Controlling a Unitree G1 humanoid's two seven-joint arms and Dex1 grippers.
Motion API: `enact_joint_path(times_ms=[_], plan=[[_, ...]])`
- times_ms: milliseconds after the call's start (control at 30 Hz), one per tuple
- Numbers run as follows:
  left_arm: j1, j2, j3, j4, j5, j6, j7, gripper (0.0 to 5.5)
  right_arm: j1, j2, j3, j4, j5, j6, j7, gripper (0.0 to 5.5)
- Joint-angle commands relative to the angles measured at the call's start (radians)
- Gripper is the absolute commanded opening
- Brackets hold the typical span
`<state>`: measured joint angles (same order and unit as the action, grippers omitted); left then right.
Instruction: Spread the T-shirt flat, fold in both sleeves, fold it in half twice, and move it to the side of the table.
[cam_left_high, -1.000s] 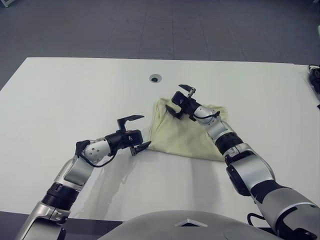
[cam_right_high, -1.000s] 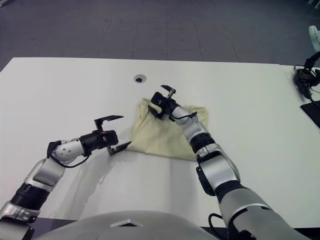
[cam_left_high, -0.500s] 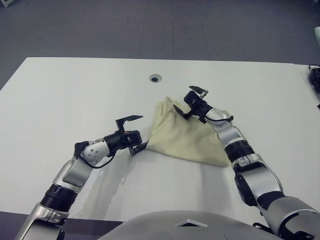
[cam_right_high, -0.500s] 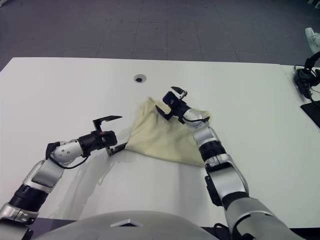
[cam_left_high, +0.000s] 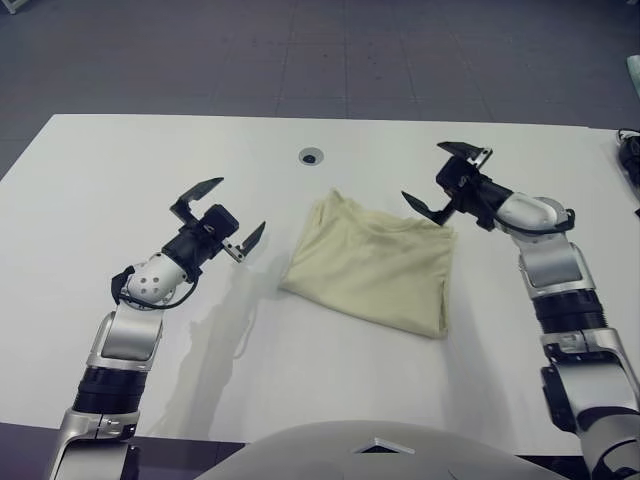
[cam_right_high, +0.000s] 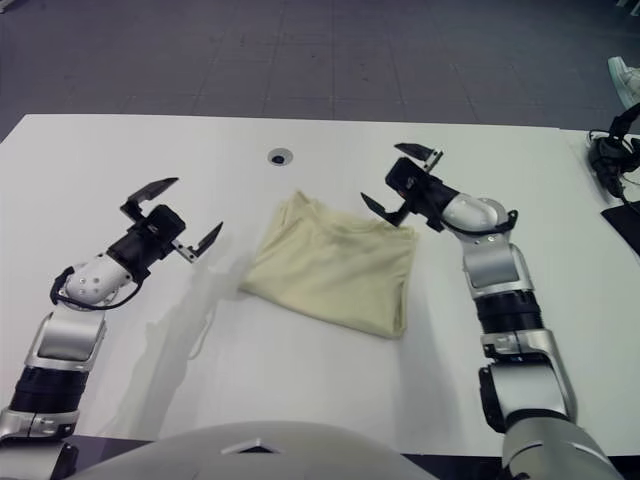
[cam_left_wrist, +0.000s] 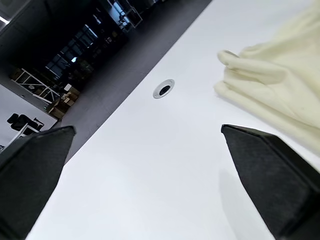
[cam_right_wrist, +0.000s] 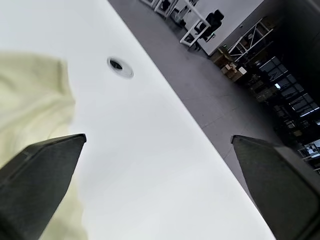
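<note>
The pale yellow T-shirt (cam_left_high: 372, 264) lies folded into a compact, roughly square bundle on the white table (cam_left_high: 120, 180), a little right of the middle; the left wrist view shows its edge (cam_left_wrist: 280, 95) and the right wrist view its far left corner. My left gripper (cam_left_high: 222, 213) hangs open above the table, clear to the left of the shirt. My right gripper (cam_left_high: 442, 178) is open too, raised just above the shirt's far right corner, with nothing between its fingers (cam_left_high: 418, 203).
A round cable hole (cam_left_high: 311, 156) sits in the table behind the shirt. Dark cables and gear (cam_right_high: 608, 150) lie at the table's far right edge. Bare tabletop stretches to the left, front and right of the shirt.
Both grippers have lifted off the shirt and drawn apart, the left one going left and up, the right one going right. The shirt now lies flat and untouched.
</note>
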<state>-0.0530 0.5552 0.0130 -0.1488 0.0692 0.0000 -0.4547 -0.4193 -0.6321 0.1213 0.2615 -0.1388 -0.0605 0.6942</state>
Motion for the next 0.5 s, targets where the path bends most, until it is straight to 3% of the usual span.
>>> enact_joint_path(times_ms=[33, 267, 500], plan=[[0.017, -0.025, 0.028, -0.057, -0.033, 0.060, 0.016, 5.40, 0.070, -0.068, 0.069, 0.047, -0.086, -0.090, 0.032, 5.38], [0.050, -0.082, 0.057, -0.102, -0.030, 0.076, 0.089, 5.40, 0.151, -0.180, 0.178, 0.083, -0.280, -0.244, -0.003, 5.38], [0.044, -0.114, 0.062, -0.111, -0.018, 0.081, 0.134, 5.40, 0.370, -0.375, 0.199, -0.234, -0.332, -0.275, 0.095, 5.38]])
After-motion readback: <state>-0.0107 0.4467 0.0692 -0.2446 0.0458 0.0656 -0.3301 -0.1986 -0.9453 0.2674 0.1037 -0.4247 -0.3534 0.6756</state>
